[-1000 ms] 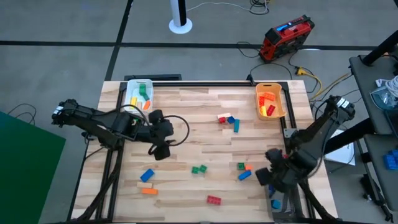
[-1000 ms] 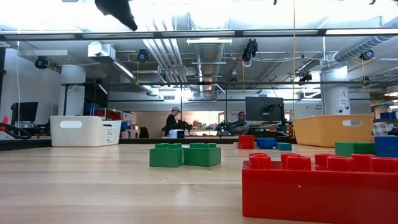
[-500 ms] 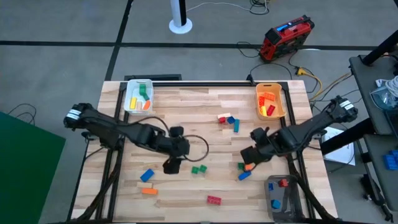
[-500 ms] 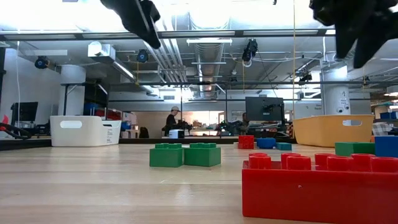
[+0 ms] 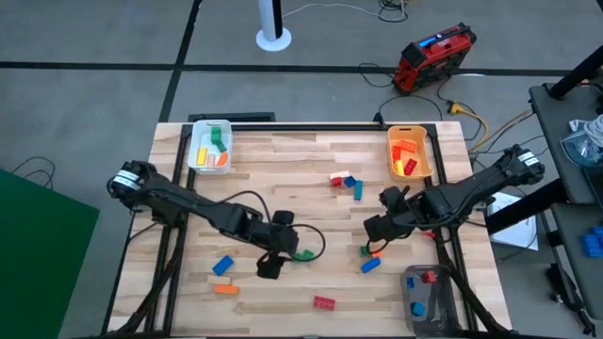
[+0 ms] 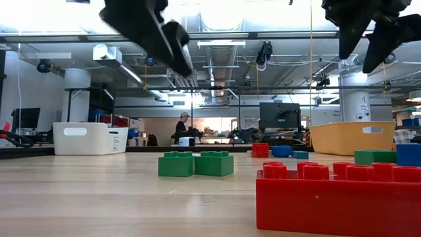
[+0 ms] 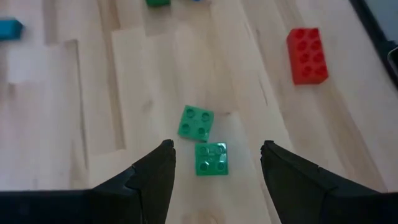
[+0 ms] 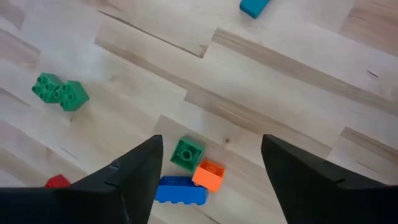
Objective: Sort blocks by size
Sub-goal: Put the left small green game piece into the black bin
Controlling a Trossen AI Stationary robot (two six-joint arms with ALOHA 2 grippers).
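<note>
Nearest the front edge of the wooden table [image 5: 283,179] lie a red brick [image 5: 324,302], an orange brick [image 5: 225,289] and a blue brick [image 5: 222,266], with the grey bin [image 5: 411,282] at the front right corner holding a red and two blue pieces. Just behind them the left gripper [image 7: 214,155] hangs above 2 green square bricks [image 7: 203,140] that lie touching corner to corner; its fingers are spread wide with nothing between them. To the right, the right gripper [image 8: 209,155] is also released and empty, poised over a cluster of 3 pieces touching each other: a green square brick [image 8: 187,153], a small orange brick [image 8: 209,175] and a long blue brick [image 8: 179,190]. Further back, near the table's middle, sit a red brick [image 5: 336,179] and 2 blue bricks [image 5: 354,185]. At the far edge the white bin [image 5: 198,149] on the left holds green, yellow and orange pieces, and the orange-yellow bin [image 5: 391,155] on the right holds red and orange pieces
</note>
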